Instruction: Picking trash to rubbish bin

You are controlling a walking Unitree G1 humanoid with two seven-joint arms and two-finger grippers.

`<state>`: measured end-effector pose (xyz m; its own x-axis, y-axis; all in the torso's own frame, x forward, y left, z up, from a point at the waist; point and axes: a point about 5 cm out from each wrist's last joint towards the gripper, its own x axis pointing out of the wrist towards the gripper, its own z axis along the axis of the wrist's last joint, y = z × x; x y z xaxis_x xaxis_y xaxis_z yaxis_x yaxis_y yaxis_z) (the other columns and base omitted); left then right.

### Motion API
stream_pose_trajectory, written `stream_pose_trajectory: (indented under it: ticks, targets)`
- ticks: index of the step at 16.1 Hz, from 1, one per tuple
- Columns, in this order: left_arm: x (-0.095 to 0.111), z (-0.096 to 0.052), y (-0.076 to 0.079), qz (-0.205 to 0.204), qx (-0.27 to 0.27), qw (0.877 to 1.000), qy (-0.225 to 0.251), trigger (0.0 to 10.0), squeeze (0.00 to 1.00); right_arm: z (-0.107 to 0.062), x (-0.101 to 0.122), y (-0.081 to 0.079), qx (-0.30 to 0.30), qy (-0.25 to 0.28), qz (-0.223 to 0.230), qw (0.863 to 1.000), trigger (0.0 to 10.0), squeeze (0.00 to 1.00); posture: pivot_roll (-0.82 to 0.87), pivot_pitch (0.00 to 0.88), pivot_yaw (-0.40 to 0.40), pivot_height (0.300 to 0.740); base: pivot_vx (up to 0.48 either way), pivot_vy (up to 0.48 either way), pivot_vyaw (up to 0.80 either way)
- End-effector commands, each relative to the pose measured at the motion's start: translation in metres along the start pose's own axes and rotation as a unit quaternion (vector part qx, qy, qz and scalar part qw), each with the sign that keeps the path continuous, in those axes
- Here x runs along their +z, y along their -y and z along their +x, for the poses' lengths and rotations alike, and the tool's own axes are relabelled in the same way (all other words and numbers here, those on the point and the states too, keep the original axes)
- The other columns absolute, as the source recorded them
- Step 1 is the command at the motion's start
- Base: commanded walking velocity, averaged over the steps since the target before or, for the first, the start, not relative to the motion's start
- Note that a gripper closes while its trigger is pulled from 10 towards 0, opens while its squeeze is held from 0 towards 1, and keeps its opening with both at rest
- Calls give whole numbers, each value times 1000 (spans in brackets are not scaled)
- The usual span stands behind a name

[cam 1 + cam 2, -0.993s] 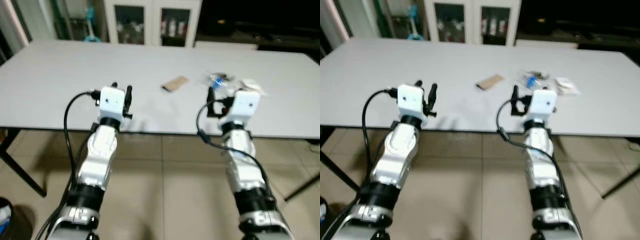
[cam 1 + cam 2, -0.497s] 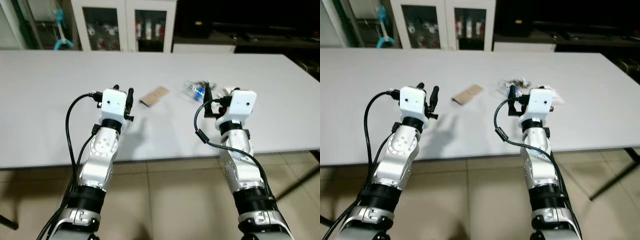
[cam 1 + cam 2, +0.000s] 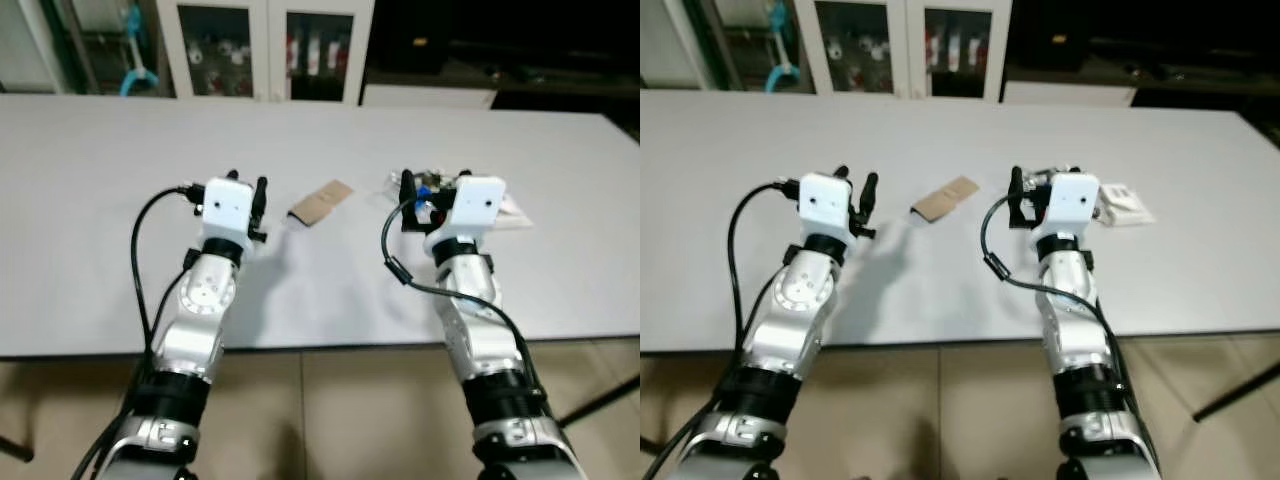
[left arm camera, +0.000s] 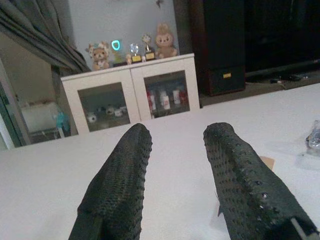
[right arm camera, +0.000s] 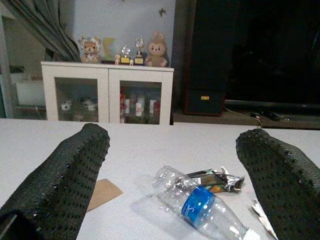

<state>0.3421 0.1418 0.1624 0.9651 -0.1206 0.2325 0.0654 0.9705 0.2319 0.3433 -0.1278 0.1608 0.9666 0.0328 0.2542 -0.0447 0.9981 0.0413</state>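
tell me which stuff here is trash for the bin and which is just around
Trash on the table: plastic bottle, foil wrapper, brown card piece, white paper.

Just around: glass-door cabinet, plush toys, trophies.

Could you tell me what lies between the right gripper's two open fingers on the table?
In the right wrist view, a crushed clear plastic bottle with a blue label lies between the right gripper's fingers, a crumpled wrapper just behind it.

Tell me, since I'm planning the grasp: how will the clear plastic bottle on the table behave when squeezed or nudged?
The bottle looks empty and crumpled, so it is probably light and may give under the fingers. It lies on its side on the smooth table, so a nudge could roll or slide it. The right claw is open wide before it; a slow, centred squeeze seems safest.
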Motion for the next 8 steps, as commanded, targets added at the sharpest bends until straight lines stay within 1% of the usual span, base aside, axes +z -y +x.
stream_pose_trajectory:
  ticks: [1,5,8]
  targets:
    - [2,1,-2,1,1,1000,2,10000,0,0,1,-2,3,2,2,1000,10000,0,-1,5,-52,740,0,0,0]
    - [3,1,-2,-4,2,1000,4,10000,0,0,1,-2,6,2,1,1000,10000,0,-1,6,-53,740,0,0,0]
    - [3,1,-3,0,3,1000,2,10000,0,0,1,-2,6,0,1,1000,10000,0,-2,7,-53,740,290,0,0]
